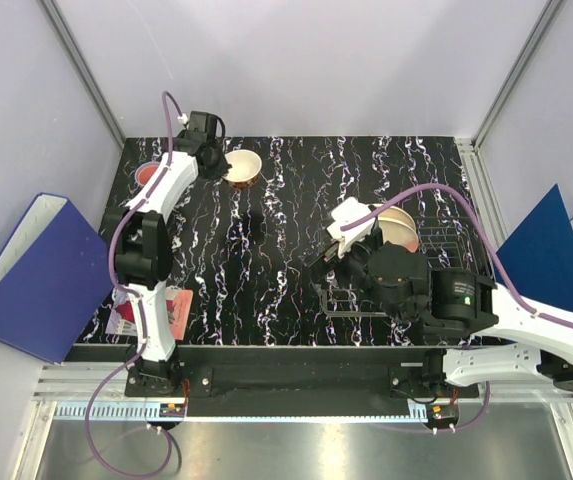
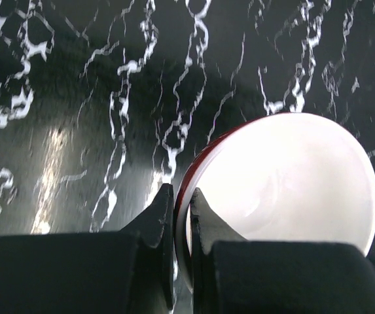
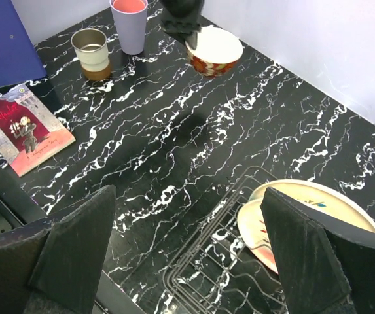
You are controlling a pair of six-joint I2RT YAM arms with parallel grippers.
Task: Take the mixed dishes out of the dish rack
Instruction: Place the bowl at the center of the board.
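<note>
My left gripper (image 1: 216, 160) (image 2: 182, 203) is shut on the rim of the glossy red bowl (image 1: 243, 167) (image 2: 285, 183), white inside, at the table's far left. The bowl (image 3: 214, 49) is held well above the tabletop. My right gripper (image 1: 328, 268) (image 3: 187, 248) hangs open above the left end of the wire dish rack (image 1: 344, 302) (image 3: 220, 275), with nothing between its fingers. Two cream plates (image 1: 398, 225) lean in the rack, the nearer one (image 3: 259, 229) with a pink half and the other (image 3: 318, 196) behind it.
A lilac tumbler (image 3: 129, 23) with pink inside (image 1: 148, 172) and a small brown-cream cup (image 3: 91, 52) stand near the bowl. A red printed card (image 1: 171, 305) (image 3: 23, 127) lies at the front left. Blue binders lean at the left (image 1: 36, 275) and right (image 1: 546, 250) edges.
</note>
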